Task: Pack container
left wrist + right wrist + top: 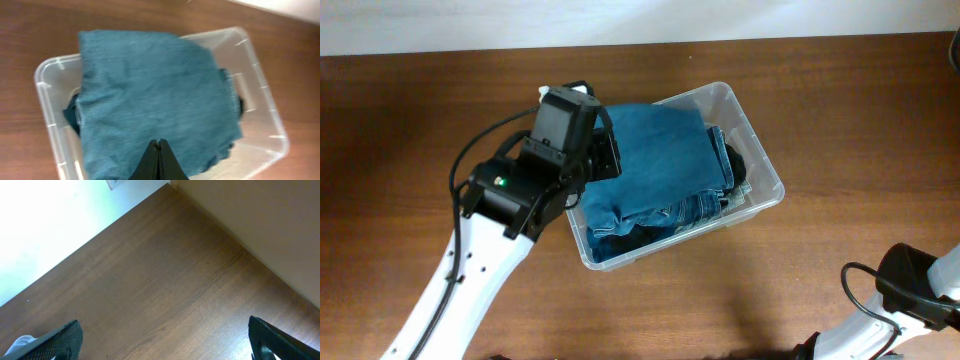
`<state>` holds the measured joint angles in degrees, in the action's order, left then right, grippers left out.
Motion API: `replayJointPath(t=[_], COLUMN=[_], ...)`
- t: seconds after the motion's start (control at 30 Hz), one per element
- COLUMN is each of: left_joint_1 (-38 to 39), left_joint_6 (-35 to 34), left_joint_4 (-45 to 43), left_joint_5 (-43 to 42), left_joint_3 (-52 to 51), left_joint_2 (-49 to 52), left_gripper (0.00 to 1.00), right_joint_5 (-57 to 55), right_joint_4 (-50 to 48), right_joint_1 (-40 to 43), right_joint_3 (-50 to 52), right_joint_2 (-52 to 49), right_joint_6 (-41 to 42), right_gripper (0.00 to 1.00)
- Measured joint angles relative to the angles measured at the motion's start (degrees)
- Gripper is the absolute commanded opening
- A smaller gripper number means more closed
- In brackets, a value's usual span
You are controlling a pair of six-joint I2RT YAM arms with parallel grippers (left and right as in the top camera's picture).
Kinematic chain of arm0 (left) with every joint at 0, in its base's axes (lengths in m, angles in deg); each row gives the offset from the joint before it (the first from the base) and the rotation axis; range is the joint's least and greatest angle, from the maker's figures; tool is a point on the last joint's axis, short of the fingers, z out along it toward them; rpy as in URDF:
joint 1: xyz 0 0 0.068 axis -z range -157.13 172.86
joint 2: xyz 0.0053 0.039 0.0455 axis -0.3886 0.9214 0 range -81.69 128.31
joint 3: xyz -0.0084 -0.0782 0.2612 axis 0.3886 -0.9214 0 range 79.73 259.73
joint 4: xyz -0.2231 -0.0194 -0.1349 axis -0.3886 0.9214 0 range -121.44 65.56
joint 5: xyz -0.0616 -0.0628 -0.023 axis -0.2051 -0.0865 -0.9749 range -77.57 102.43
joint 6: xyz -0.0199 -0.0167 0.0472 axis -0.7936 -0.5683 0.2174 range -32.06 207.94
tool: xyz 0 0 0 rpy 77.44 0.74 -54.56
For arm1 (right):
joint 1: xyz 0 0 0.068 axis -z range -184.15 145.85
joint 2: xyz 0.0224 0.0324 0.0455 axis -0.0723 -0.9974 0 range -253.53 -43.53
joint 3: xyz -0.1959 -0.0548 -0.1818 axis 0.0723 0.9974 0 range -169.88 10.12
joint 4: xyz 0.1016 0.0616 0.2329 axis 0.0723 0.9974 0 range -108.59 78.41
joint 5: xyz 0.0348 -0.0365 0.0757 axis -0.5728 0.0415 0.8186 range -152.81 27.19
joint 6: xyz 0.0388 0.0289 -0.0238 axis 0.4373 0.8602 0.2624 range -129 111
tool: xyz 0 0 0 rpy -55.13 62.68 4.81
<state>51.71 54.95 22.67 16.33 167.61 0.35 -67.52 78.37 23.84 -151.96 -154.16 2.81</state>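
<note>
The container (766, 158) is a clear plastic tub in the middle of the wooden table, filled with folded blue denim jeans (660, 150). It also shows in the left wrist view (260, 105), with the jeans (150, 95) heaped above its rim. My left gripper (160, 142) is shut and empty, hovering well above the jeans at the tub's left side; in the overhead view it sits at the tub's left edge (603, 150). My right gripper (162, 345) is open over bare table, away from the tub at the front right.
Dark clothing (735, 165) lies under the jeans at the tub's right side. The right arm's base (910, 285) is at the front right corner. A pale wall runs along the table's far edge (620, 20).
</note>
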Motion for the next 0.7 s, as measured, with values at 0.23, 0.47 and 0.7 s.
replayJointPath(t=[0.23,0.47,0.7], left_joint_1=[2.5,4.8,3.8], left_joint_6=[1.0,2.6,3.5], left_joint_4=[10.6,15.3,19.3], left_joint_5=[1.3,-0.3,-1.6], left_joint_3=[0.2,1.4,5.2], left_joint_2=[12.7,29.7,31.5], left_gripper=[0.01,0.01,0.01], right_joint_5=[0.0,0.0,0.0], right_joint_4=[0.0,0.0,0.0], right_joint_1=[0.0,0.0,0.0], right_joint_3=[0.0,0.0,0.0], right_joint_2=[0.0,0.0,0.0], right_joint_6=[0.0,0.0,0.0], right_gripper=[0.98,0.98,0.98])
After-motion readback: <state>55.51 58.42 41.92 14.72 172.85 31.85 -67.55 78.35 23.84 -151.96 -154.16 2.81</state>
